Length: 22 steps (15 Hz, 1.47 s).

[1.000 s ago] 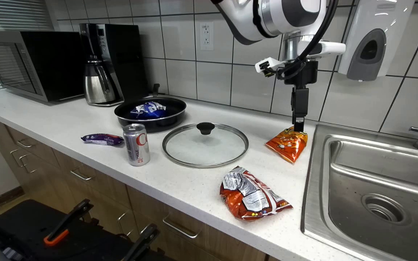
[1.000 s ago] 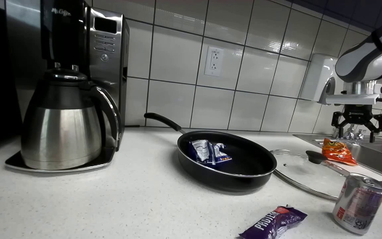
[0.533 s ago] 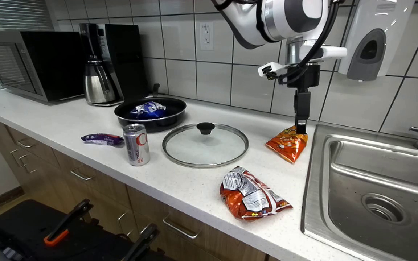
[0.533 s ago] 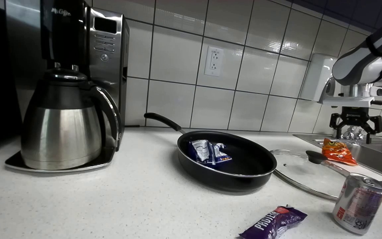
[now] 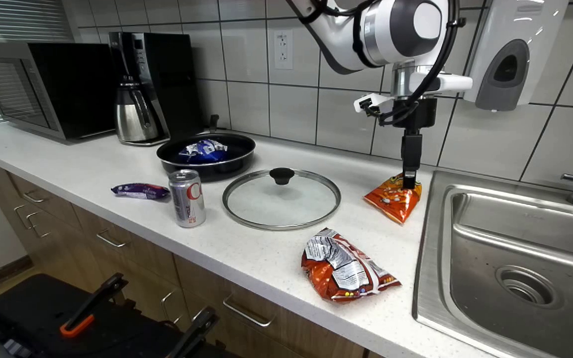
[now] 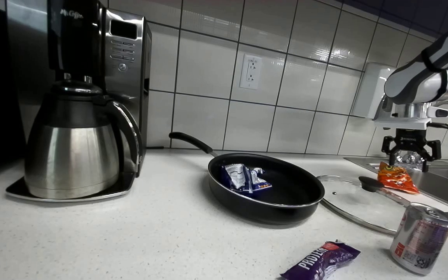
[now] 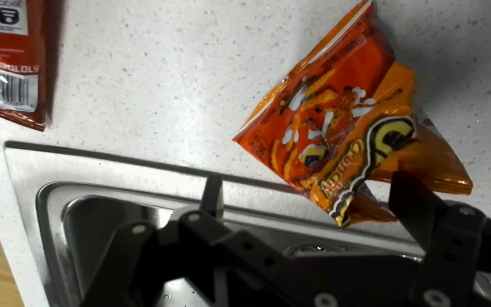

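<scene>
Jaws have dropped a little in 1 second and hang wide open, holding nothing. Nearest is the orange Crunchy snack bag [image 7: 326, 128], on the worktop [image 7: 143, 106] beside the sink [image 5: 433, 248]. Farther off lie a red snack bag [image 5: 343, 268] and glass lid [image 5: 286, 199].

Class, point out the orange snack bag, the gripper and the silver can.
Orange snack bag [image 7: 343, 121], wrist view: printed front.
Gripper [image 6: 408, 165], in an exterior view: midway between fingertips.
Silver can [image 6: 422, 240], in an exterior view: printed side.
</scene>
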Each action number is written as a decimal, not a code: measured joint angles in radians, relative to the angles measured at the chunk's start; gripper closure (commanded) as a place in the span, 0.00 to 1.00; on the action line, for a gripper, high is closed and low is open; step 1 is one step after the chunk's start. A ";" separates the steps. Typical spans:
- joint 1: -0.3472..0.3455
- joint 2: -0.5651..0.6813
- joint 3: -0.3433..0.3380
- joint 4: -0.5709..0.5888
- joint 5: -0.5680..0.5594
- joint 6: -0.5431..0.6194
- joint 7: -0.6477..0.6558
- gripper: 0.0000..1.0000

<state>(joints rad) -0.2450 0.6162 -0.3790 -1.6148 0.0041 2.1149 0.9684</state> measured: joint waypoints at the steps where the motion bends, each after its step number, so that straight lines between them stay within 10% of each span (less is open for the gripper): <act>1: -0.001 0.006 0.000 0.004 0.001 0.002 0.000 0.00; 5: -0.001 0.020 0.002 0.020 0.003 0.006 0.000 0.00; 6: -0.001 0.020 0.002 0.022 0.003 0.006 0.000 0.25; 16: -0.003 0.020 0.002 0.030 0.003 0.006 0.000 0.97; 22: -0.004 0.016 0.002 0.036 0.003 0.006 -0.009 1.00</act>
<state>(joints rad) -0.2490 0.6324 -0.3771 -1.5790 0.0072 2.1205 0.9592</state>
